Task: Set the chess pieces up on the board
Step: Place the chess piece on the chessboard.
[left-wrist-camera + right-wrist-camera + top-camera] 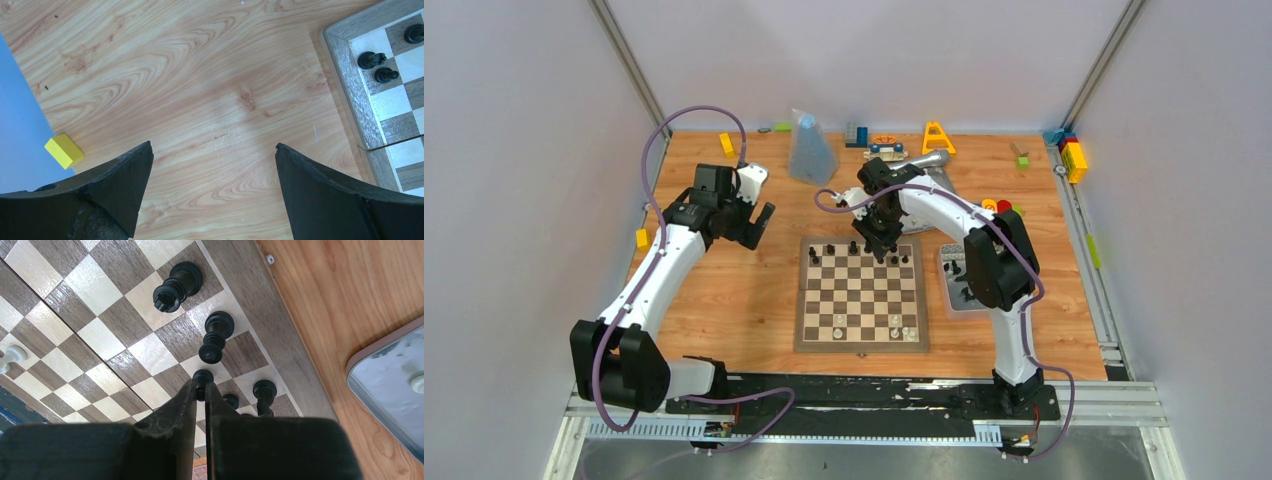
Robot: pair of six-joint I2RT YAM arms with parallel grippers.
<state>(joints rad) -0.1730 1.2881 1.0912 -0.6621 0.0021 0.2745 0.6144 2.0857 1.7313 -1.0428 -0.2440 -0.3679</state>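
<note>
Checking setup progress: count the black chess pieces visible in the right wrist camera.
5, all along the board's border: a king farthest, a pawn-like piece nearer, one pinched piece in the right tool, two more beside it. The tool may hide others.

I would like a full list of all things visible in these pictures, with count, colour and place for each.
board: one, brown and cream checks, middle of the table
black pieces: several, black, on the board's far rows; exact count unclear
white pieces: about five, cream, on the board's near rows
tray: one, grey, right of the board
yellow blocks: two, one at the table's left edge, one at the far left
bag: one, clear bluish, far side
toys: several, mixed colours, far and right edges
table: one, light wood
left gripper: open, over bare table left of the board
right gripper: shut on one black piece, at the board's far edge
</note>
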